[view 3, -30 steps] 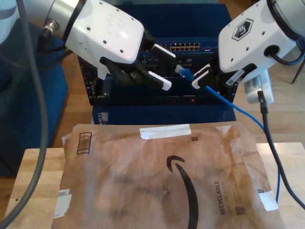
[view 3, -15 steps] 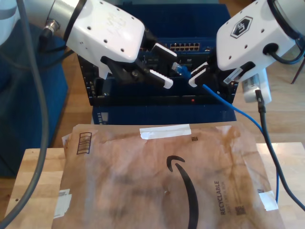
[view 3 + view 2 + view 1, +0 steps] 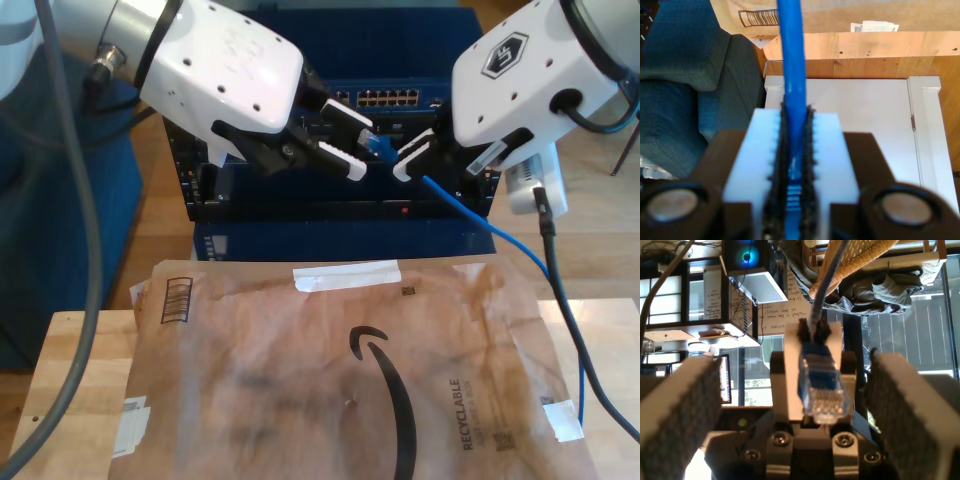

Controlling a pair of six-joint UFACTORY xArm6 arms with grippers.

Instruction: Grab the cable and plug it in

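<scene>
An office or lab: network switch (image 3: 388,98) on a rack, handwritten whiteboard (image 3: 774,320), wooden bench (image 3: 60,360).

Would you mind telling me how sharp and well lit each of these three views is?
First wrist view: the cable plug is fairly sharp, the pads blur up close, and bright windows behind wash out. Second wrist view: evenly lit, with the cable and my second claw soft at close range. Exterior view: even light, and the paper mailer reads clearly.
</scene>
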